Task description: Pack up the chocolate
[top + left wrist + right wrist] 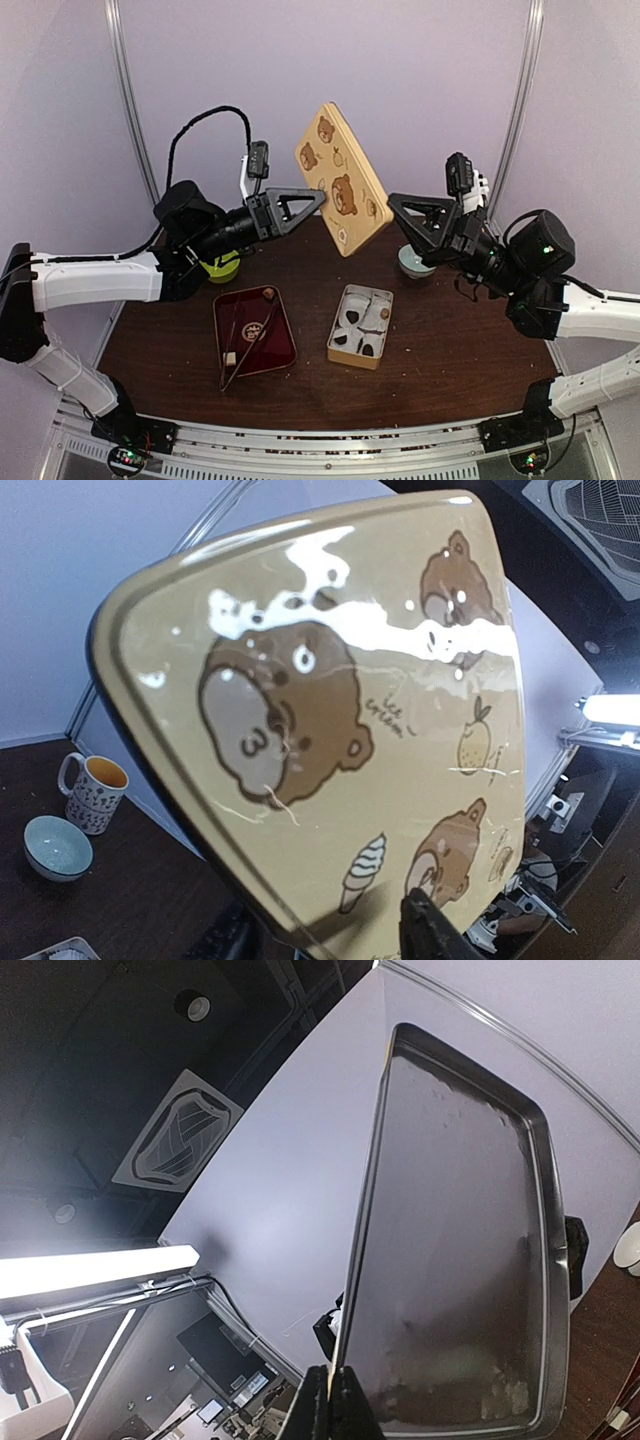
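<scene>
While the beige bear-printed lid [342, 178] hangs tilted in the air above the far middle of the table [450, 350], an arm reaches to it from each side. The right gripper [393, 203] meets the lid's lower right edge. Its wrist view shows the two fingers pressed together on the thin rim, with the lid's dark inner side rising above them. The left gripper [320, 197] touches the lid's left edge at the printed face. In its wrist view one dark finger [440, 930] lies in front of that face near the bottom, but whether the jaws pinch the lid or only straddle it cannot be told. The chocolate [355, 318] lies as dark lumps in the compartments of the open tin [352, 364], on the table near the middle, below the lid. Just left of the tin is a red tray [283, 345] holding tongs [245, 340] and a pale cube [229, 357]. A pale blue bowl [412, 264] stands at the far right beneath the right gripper, and a green cup [222, 268] stands beneath the left arm.
</scene>
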Available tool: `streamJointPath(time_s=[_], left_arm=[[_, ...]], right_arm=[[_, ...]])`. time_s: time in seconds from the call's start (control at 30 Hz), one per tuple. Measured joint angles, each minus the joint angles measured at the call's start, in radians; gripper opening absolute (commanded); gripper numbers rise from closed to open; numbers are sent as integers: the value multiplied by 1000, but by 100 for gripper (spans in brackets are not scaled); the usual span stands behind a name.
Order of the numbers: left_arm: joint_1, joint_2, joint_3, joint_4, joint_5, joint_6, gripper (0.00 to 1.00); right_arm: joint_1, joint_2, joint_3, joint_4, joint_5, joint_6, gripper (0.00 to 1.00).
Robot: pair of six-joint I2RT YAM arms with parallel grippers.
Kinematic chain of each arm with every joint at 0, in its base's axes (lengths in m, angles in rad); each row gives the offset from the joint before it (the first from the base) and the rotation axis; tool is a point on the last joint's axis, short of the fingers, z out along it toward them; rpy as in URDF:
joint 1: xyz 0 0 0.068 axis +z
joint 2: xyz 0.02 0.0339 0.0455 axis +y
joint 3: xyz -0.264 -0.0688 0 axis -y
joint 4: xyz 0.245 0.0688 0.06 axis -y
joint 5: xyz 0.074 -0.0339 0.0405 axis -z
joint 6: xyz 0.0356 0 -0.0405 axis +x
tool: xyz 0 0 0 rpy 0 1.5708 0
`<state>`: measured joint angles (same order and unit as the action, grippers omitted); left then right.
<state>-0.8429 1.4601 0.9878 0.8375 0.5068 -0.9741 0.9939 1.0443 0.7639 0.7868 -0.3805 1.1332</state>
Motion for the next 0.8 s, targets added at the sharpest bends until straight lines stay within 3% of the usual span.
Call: streamJointPath(time_s=[0.33, 0.43, 0.63, 0.8], left_arm=[[11, -31, -8, -1, -9, 3, 23], [16, -42, -11, 0, -10, 3, 19], [14, -79, -31, 0, -7, 7, 11], [14, -86, -32, -4, -5, 10, 11]], right_arm=[[0, -1, -8, 11, 13, 0, 0], [0, -2, -19, 14, 16, 0, 10], [0, -2, -37, -13, 26, -5, 16], [0, 5, -29, -68, 19, -31, 24]])
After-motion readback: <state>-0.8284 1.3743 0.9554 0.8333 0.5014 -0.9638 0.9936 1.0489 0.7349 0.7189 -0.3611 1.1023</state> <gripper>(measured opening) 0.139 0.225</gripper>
